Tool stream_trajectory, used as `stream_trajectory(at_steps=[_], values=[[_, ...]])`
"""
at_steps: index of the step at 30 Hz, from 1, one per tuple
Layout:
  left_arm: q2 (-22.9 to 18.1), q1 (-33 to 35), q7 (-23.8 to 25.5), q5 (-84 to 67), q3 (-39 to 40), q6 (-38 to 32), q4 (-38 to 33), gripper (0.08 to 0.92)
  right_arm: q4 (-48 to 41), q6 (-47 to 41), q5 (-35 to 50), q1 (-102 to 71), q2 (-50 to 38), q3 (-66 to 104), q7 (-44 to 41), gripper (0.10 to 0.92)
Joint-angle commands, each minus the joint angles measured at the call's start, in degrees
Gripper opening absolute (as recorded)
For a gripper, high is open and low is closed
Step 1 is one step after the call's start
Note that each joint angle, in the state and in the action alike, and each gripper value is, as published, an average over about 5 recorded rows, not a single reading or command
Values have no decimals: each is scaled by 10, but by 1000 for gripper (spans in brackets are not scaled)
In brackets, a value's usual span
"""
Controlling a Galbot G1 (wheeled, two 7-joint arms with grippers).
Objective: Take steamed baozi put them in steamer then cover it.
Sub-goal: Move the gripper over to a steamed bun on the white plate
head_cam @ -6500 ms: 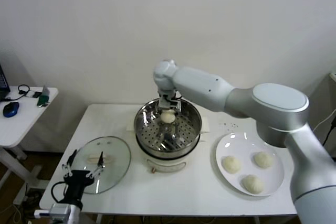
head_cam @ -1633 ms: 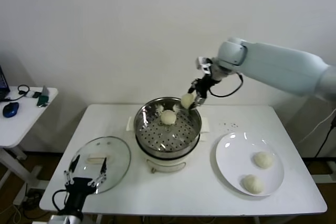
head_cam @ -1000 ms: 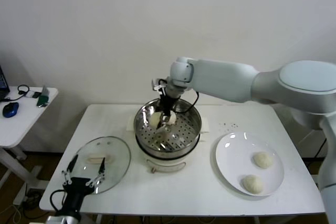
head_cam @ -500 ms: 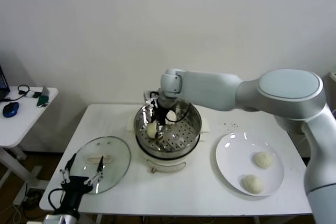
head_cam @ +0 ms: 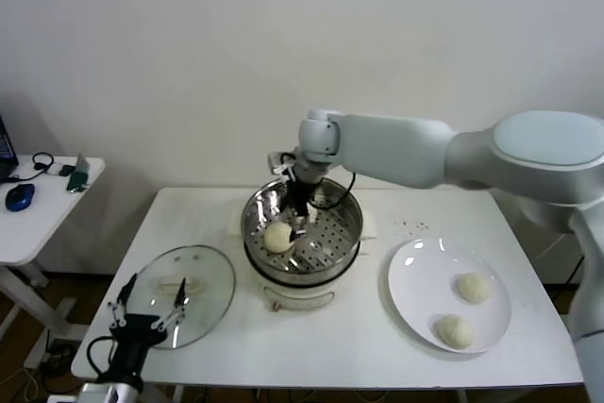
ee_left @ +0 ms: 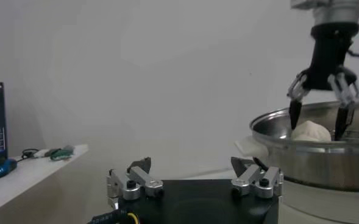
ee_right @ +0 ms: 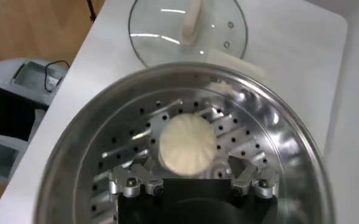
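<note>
A steamed baozi [head_cam: 278,237] lies on the perforated floor of the steamer [head_cam: 332,244] at frame centre, the right gripper [head_cam: 296,215] just above it, fingers spread and empty. Two more buns [head_cam: 464,310] sit on the white plate [head_cam: 411,266] at lower right. The cover [head_cam: 212,282] rests lower left, beside the open left gripper [head_cam: 146,310].

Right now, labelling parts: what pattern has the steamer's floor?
Shiny steel steamer floor dotted with round holes; right wrist view shows it best.
</note>
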Motion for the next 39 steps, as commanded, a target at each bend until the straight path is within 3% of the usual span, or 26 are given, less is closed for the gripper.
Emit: stream_trajectory(at_steps=[1,13,19,26,39], values=[[4,-1,0,1,-1,1,1,823,95,18,20,97,-137,-26,-31,823],[2,-3,-1,11,-2,10,-8,823,263,34,-159,55,-407,-26,-50,823],[-5,2,0,26,1,15,-18,823,296,47,-267,-46,-498,9,-60,823],[-13,8,-1,38,1,14,-22,823,296,53,-344,-164,-536,56,-58,823],[-16,7,-1,39,-2,15,-14,823,254,52,-390,-327,-524,181,-51,823]])
